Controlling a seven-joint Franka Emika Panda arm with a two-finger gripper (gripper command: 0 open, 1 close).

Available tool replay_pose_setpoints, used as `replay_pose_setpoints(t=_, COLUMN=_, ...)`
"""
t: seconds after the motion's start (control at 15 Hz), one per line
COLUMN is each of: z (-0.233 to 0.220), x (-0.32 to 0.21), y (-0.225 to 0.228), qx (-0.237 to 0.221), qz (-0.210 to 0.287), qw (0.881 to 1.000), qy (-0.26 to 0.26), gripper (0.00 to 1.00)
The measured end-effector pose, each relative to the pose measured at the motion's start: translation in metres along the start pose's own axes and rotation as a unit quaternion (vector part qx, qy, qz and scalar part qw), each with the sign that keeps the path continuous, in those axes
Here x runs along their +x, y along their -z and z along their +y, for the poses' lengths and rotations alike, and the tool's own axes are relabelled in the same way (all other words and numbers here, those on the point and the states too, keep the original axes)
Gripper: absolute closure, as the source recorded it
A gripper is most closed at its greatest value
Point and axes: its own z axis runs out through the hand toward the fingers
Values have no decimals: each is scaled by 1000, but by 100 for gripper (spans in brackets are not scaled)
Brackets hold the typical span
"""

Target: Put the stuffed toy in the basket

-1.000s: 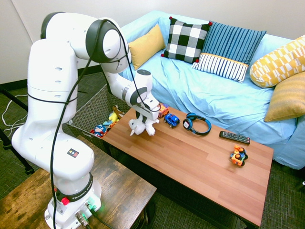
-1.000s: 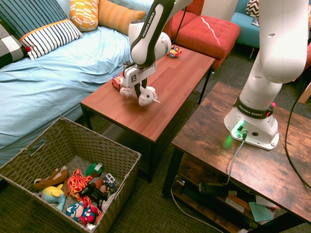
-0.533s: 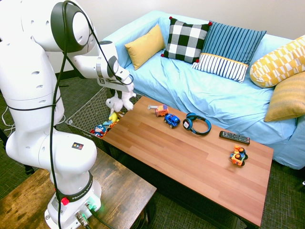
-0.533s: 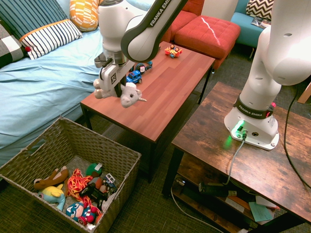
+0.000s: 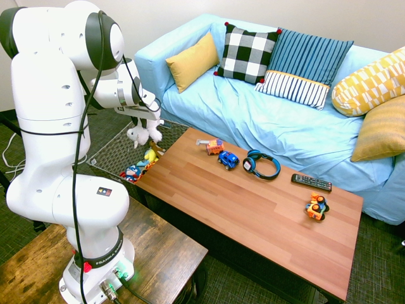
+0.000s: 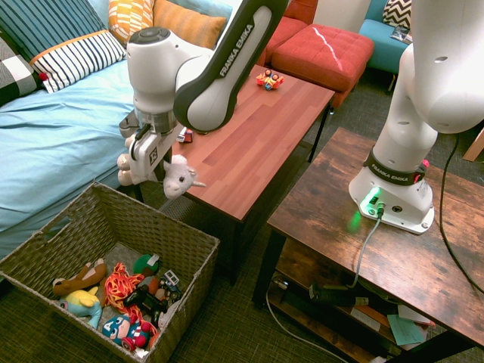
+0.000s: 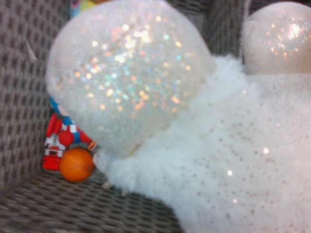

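Hanging from the closed end effector [image 6: 149,160], the white toy [image 6: 175,180] is off the surface [image 6: 249,144] and over the near corner of the basket [image 6: 53,242], not yet inside it. In the first exterior view the end effector [image 5: 140,121] points down and grips the toy [image 5: 140,134] by its back, with the legs dangling above the basket [image 5: 114,147] between the arm and the sofa [image 5: 266,126]. In the second exterior view the toy's head and small horn jut toward the surface's edge. The wrist view is filled with the toy's [image 7: 209,160] fluffy white fur and two glittery rounded parts, with the basket's weave [image 7: 24,97] behind and below; a small red-and-blue figure [image 7: 58,141] and an orange ball [image 7: 76,165] lie at its bottom.

Inside the basket several other toys lie in a heap [image 6: 121,291], among them a yellow plush [image 6: 82,301] and a brown one [image 6: 79,276].

On the surface [image 5: 253,215] sit a red toy truck [image 5: 214,147], a blue car [image 5: 228,159], headphones [image 5: 261,164], a remote [image 5: 311,182] and an orange toy [image 5: 316,207], all well apart from the end effector.
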Motion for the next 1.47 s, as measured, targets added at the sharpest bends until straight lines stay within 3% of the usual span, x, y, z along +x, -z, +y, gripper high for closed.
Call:
replay_pose_setpoints(t=0.33, z=-79, x=-34, y=-85, qx=3, qz=-16, qw=999, qy=32, gripper=100)
replay_pose_setpoints(t=0.73, z=-126, x=-29, y=-176, qx=-12, qz=-60, qw=997, qy=36, gripper=100)
replay_pose_setpoints(t=0.8, z=-131, x=-30, y=-189, qx=-17, qz=-65, qw=997, qy=33, gripper=0)
replay_pose_setpoints(t=1.47, z=-158, x=-26, y=-222, qx=-24, qz=-80, qw=996, qy=32, gripper=0)
